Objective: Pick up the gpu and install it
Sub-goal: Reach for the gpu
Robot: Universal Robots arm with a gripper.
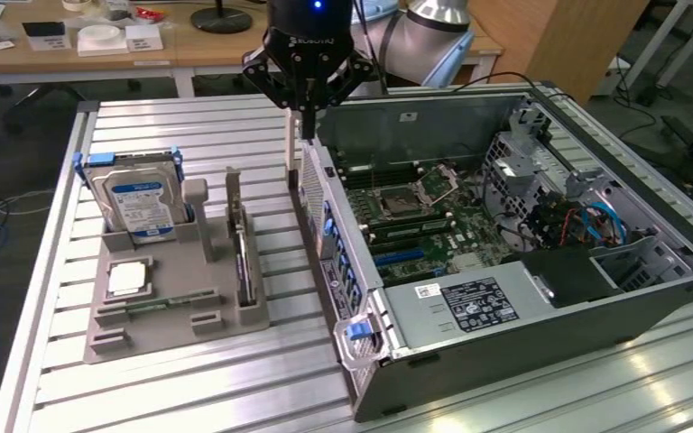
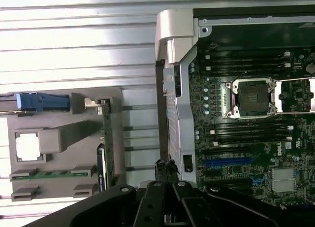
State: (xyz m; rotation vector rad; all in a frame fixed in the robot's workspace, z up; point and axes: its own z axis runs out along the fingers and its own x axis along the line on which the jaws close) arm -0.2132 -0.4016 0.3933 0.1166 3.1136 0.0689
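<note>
Below my gripper (image 1: 308,132), closed tight and empty, lies the front edge of the computer case; the exterior view shows a wooden desk (image 1: 196,50) beyond.

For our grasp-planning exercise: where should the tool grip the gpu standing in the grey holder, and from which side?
Probably the upper edge of the gpu, from straight above, pinching its two flat faces. It stands on edge in a slot of the grey holder, whose posts hide its lower part.

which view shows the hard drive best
The exterior view: the hard drive stands upright in the grey holder with its blue-white label facing the camera. The wrist view looks down on its blue-railed top edge.
</note>
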